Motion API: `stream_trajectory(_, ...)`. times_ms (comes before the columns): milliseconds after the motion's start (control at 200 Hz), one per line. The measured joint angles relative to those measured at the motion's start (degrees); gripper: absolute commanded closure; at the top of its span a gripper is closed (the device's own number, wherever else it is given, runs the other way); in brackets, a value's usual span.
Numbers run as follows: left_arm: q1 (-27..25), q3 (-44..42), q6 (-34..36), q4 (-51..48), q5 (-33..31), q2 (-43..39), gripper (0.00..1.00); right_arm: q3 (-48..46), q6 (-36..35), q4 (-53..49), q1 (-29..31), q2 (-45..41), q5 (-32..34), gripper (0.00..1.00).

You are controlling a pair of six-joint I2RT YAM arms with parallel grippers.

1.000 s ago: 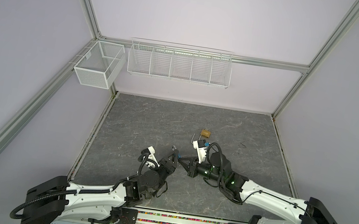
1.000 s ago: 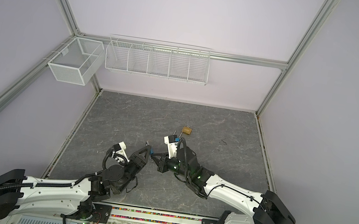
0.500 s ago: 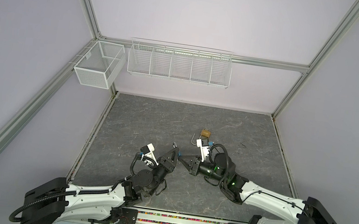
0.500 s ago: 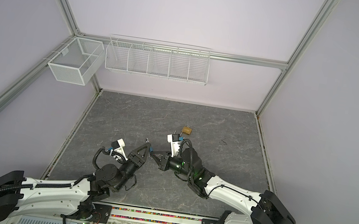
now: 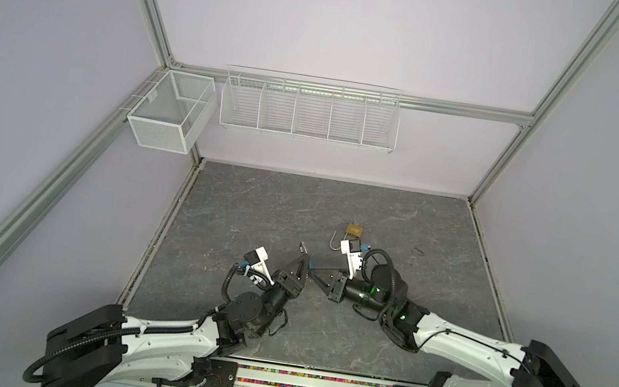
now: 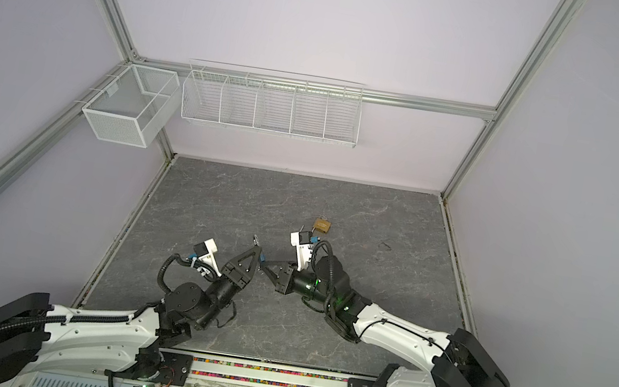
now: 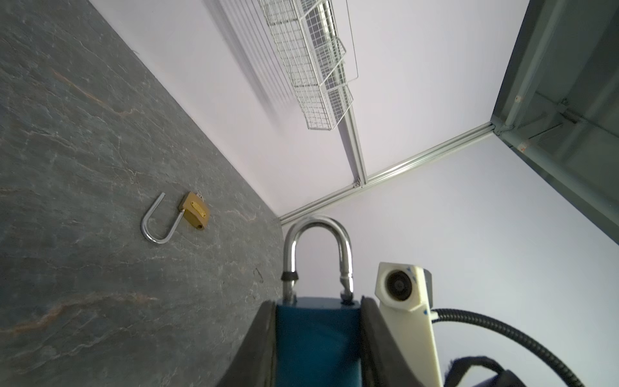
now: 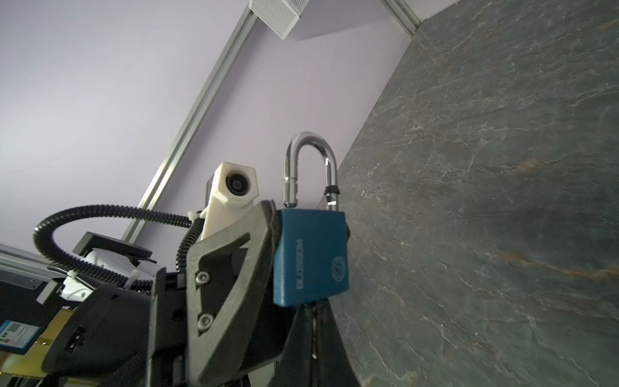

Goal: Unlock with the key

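Note:
My left gripper [image 7: 317,301] is shut on the body of a blue padlock [image 7: 318,341], whose silver shackle [image 7: 316,248] points away from it. The shackle's notched leg [image 8: 290,187] appears raised out of the body. In the right wrist view the blue padlock [image 8: 311,258] sits against the left finger [image 8: 227,268]. My right gripper [image 8: 313,310] meets the padlock's underside, shut on a thin metal key [image 8: 314,331] that is mostly hidden. In both top views the left gripper [image 5: 306,259] [image 6: 258,256] and right gripper [image 5: 317,278] [image 6: 268,272] meet mid-table.
A small brass padlock [image 5: 354,230] [image 6: 322,225] [image 7: 196,211] lies on the grey slate table [image 5: 435,265], its shackle [image 7: 157,224] swung open, just behind the right wrist. White wire baskets [image 5: 308,110] hang on the back wall and the left corner [image 5: 169,113].
Both grippers stay joined at the blue padlock. The left arm has shifted only slightly; nothing was let go or picked up.

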Motion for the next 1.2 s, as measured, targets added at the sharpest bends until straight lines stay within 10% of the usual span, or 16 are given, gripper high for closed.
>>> stream_trajectory(320,2.93,2.82,0.85,-22.62,5.07,-14.34,1.0,1.38,-9.31,-18.91,-0.04,-9.97,6.47,0.35)
stream_trajectory(785,10.03,6.29,12.22,-44.0,25.22,-21.44,1.0,0.87,-13.09,-20.35,-2.78,-10.84,5.11,0.37)
stream_trajectory(1205,10.47,6.47,13.46,-39.41,37.57,-18.58,1.0,-1.05,-10.95,-9.22,-3.02,-4.13,0.0,0.45)
